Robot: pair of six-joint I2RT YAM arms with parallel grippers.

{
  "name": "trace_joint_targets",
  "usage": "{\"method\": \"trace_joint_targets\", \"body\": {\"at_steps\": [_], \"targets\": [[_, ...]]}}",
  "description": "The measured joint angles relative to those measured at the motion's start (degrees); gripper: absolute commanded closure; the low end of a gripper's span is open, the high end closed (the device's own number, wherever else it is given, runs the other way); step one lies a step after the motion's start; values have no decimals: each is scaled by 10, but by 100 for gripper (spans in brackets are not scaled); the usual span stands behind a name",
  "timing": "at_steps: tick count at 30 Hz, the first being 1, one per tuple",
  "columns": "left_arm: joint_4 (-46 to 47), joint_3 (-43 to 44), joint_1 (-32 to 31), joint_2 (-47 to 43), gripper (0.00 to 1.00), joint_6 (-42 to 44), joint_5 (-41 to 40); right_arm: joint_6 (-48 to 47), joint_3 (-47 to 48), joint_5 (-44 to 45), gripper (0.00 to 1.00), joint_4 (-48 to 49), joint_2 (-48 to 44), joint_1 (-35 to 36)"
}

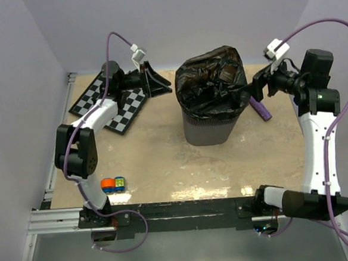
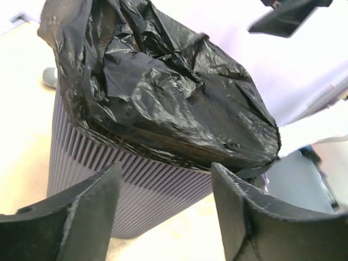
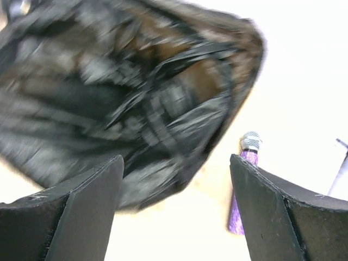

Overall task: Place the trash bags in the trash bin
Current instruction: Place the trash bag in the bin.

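Note:
The grey trash bin point(image 1: 211, 129) stands mid-table. A large glossy black trash bag point(image 1: 212, 83) billows over its rim and covers the opening. My left gripper point(image 1: 165, 86) is open and empty, to the left of the bin and apart from it. Its wrist view shows the bag point(image 2: 163, 92) draped over the ribbed bin wall point(image 2: 130, 185) beyond the open gripper point(image 2: 166, 217). My right gripper point(image 1: 250, 90) is open and empty at the bag's right edge. Its wrist view shows the blurred bag point(image 3: 125, 98) beyond the open gripper point(image 3: 176, 212).
A purple glittery microphone point(image 1: 260, 108) lies on the table right of the bin, also in the right wrist view point(image 3: 242, 185). A checkerboard point(image 1: 115, 107) lies at the back left. A small orange and blue toy point(image 1: 113, 184) sits near the front left edge.

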Motion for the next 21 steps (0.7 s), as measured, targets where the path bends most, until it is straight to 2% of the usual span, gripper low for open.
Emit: {"method": "trace_joint_targets", "body": {"at_steps": [4, 8, 13, 17, 21], "targets": [[-26, -69, -7, -70, 27, 35, -49, 103, 7, 0, 19, 90, 52, -24], [-87, -132, -34, -156, 30, 145, -99, 183, -62, 42, 24, 219, 64, -43], [-85, -279, -68, -268, 37, 263, -161, 226, -160, 114, 38, 341, 74, -52], [-60, -315, -108, -246, 39, 292, -214, 270, -213, 117, 41, 403, 126, -51], [-24, -315, -142, -202, 39, 292, -258, 290, -271, 99, 41, 393, 134, -46]]}}
